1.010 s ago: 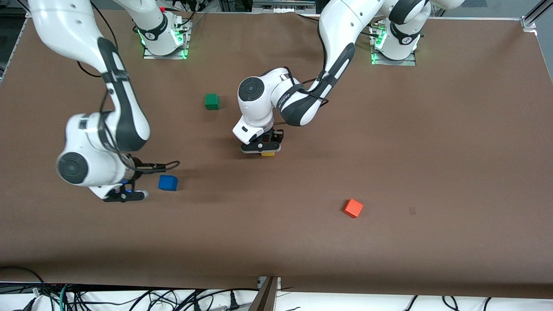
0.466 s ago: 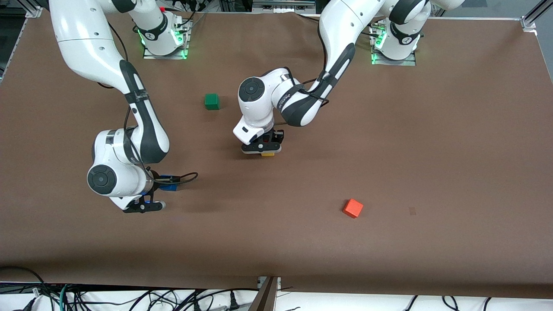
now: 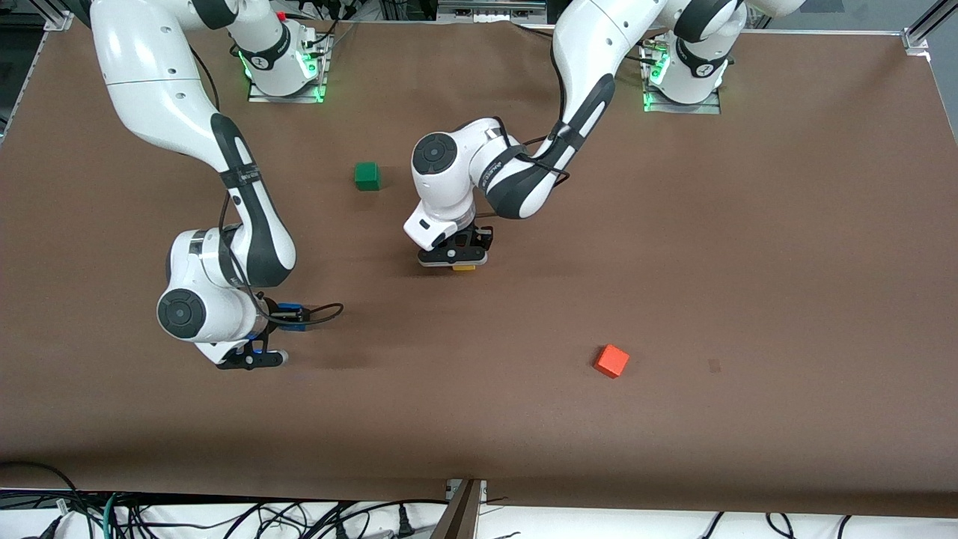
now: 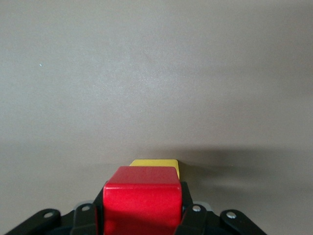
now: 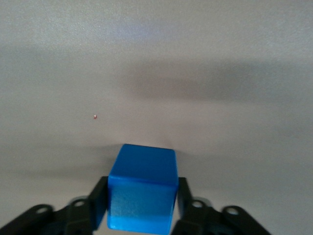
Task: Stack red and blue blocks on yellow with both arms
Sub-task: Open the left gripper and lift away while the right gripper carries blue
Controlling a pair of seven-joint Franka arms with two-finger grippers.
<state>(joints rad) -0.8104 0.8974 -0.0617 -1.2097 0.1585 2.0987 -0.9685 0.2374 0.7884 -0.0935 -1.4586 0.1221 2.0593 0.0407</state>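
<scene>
The red block (image 4: 141,199) sits clamped between the fingers of the left tool (image 4: 142,215), directly over the yellow block (image 4: 155,165), whose top edge shows just past the red one in the left wrist view; whether the two blocks touch cannot be told. In the front view the left tool (image 3: 453,255) is at the middle of the brown table (image 3: 673,262), with a sliver of the yellow block (image 3: 465,266) showing beneath it and the red block hidden by the tool; this group stands where it stood a second ago. The blue block (image 5: 142,195) lies between the fingers of the right tool (image 5: 142,210), which are still closing on its two sides, whereas a second ago they stood wide apart and clear of the block. In the front view the blue block (image 3: 293,317) rests on the table toward the right arm's end, nearer to the front camera than the yellow block, and is now largely covered by the right arm's wrist; a second ago it lay in plain sight beside the right tool (image 3: 251,355), which has since shifted toward the middle of the table and settled over it. A green block (image 3: 367,176) lies farther from the front camera than the yellow block, and an orange block (image 3: 611,361) lies nearer to it, toward the left arm's end; both are unmoved.
</scene>
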